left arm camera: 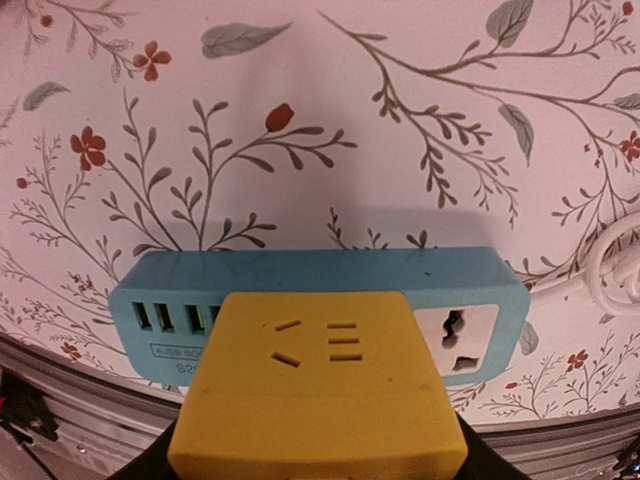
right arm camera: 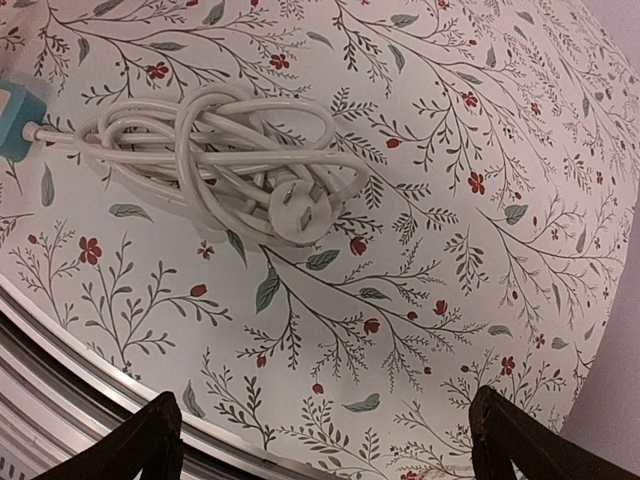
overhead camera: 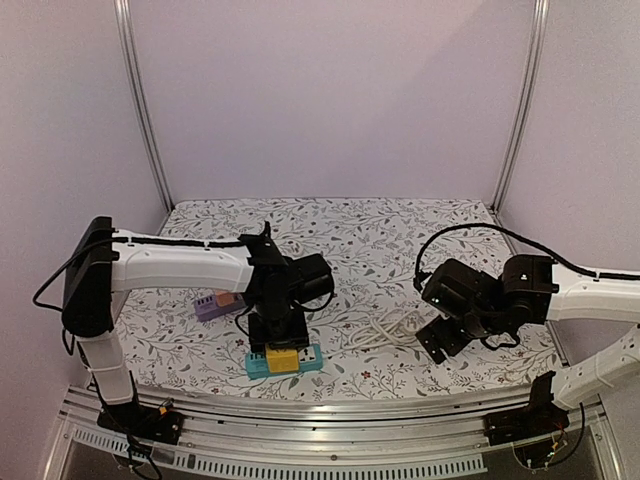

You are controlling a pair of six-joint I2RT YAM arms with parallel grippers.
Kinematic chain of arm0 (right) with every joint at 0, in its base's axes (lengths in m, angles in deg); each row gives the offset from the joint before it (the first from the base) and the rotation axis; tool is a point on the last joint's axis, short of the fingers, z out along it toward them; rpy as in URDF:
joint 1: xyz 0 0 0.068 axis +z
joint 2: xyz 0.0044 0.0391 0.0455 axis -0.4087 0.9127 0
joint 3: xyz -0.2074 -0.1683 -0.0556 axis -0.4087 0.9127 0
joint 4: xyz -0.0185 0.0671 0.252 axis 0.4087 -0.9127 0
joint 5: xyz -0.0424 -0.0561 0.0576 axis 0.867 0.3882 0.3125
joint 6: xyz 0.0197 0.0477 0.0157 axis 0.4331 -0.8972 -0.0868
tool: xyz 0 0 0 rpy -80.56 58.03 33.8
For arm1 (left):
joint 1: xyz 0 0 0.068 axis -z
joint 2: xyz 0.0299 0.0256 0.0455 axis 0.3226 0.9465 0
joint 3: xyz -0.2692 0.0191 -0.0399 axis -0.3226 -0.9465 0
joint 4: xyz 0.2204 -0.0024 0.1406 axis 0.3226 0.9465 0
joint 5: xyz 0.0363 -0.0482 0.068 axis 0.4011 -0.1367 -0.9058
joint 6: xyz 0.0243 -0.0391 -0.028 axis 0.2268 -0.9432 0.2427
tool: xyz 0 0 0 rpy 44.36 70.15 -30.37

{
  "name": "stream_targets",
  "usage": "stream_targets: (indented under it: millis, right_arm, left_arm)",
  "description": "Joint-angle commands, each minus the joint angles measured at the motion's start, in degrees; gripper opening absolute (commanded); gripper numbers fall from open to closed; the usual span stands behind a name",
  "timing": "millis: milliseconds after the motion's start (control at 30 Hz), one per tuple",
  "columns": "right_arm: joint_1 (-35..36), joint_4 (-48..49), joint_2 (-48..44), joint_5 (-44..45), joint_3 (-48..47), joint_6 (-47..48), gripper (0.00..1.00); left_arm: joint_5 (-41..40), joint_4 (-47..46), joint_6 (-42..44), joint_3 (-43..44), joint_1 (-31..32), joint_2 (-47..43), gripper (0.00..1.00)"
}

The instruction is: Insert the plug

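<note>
Yellow plug; light blue power strip with a white socket face; white cord; tablecloth white, printed with grey-green leaves and small red flowers

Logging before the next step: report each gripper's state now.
Left gripper: closed on the yellow plug.
Right gripper: open, holding nothing.

The yellow plug, a chunky block with slots in its upper face, sits squarely on the middle of the blue power strip, gripped by the left claw; whether its pins are seated cannot be told. The strip lies flat at 7 o'clock on the bench, with small ports at the plug's 9 o'clock and a free socket at 3 o'clock. Its white cord lies coiled at 3 o'clock.
</note>
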Motion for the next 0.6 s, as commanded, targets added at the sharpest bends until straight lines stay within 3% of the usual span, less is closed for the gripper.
stream_targets:
  millis: [0,167,400,533,567]
  right_arm:
    - [0.33,-1.0,1.16,1.33,-2.45,-0.23,0.99]
    - [0.39,-1.11,1.02,1.55,-2.43,-0.49,0.99]
    - [0.39,-0.96,1.52,1.73,-2.81,-0.55,0.99]
    - [0.4,-0.96,1.8,1.81,-3.32,-0.52,0.99]
    - [0.42,-1.02,1.85,1.81,-3.48,-0.58,0.99]
  left_arm:
    - [-6.36,-7.97,1.71,-7.17,0.13,13.13,0.0]
    - [-7.58,-13.03,1.76,-12.18,0.14,7.77,0.0]
    - [-7.64,-14.06,2.21,-13.45,0.93,6.72,0.07]
    - [-8.87,-13.47,2.45,-13.13,1.5,5.0,0.18]
    - [-8.98,-13.5,2.88,-13.21,1.6,4.52,0.25]
